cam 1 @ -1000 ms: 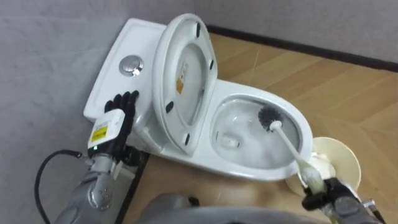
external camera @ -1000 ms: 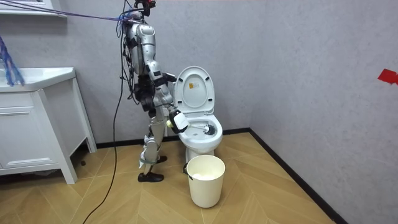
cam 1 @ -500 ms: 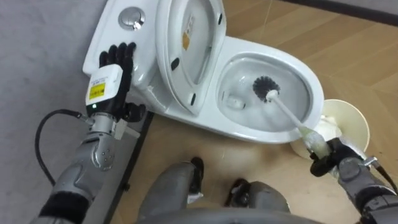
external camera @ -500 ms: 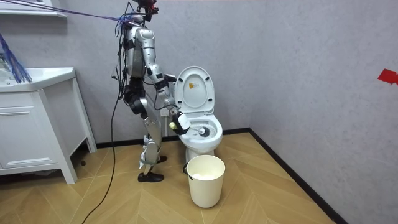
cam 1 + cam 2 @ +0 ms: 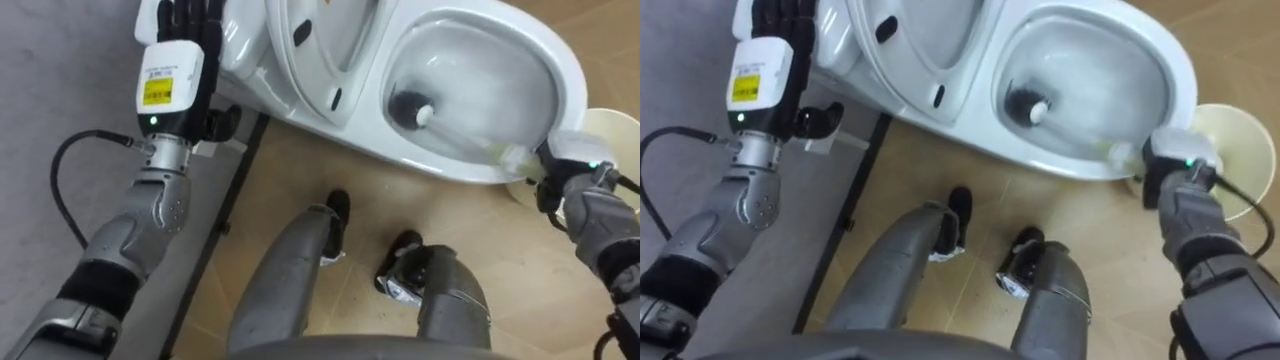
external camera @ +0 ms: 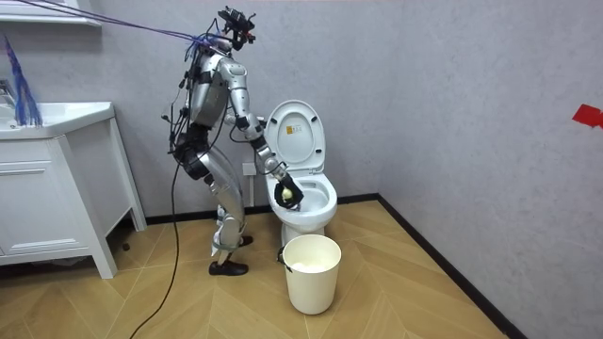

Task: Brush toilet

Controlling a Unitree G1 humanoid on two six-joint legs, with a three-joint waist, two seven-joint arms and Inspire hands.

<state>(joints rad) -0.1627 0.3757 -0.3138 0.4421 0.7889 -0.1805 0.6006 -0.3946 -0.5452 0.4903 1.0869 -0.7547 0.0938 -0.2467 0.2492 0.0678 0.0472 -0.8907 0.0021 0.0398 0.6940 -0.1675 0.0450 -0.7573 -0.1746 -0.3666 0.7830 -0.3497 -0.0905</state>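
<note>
Two hands, one toilet brush (image 5: 413, 110): my right hand (image 5: 574, 190) curls round its handle at the toilet bowl (image 5: 561, 68) rim, bristle head inside; my left hand (image 5: 180, 42) rests straight-fingered against the cistern (image 5: 238, 48).

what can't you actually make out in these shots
- Fingertips of the left hand: cut off by the left eye view's top edge.
- Handle end of the toilet brush: covered by the right hand in both eye views.
- Brush head in the room view: too small, behind that hand.
- Tank top of the toilet: partly beyond the eye views' top edge, behind the raised lid in the room view.
</note>
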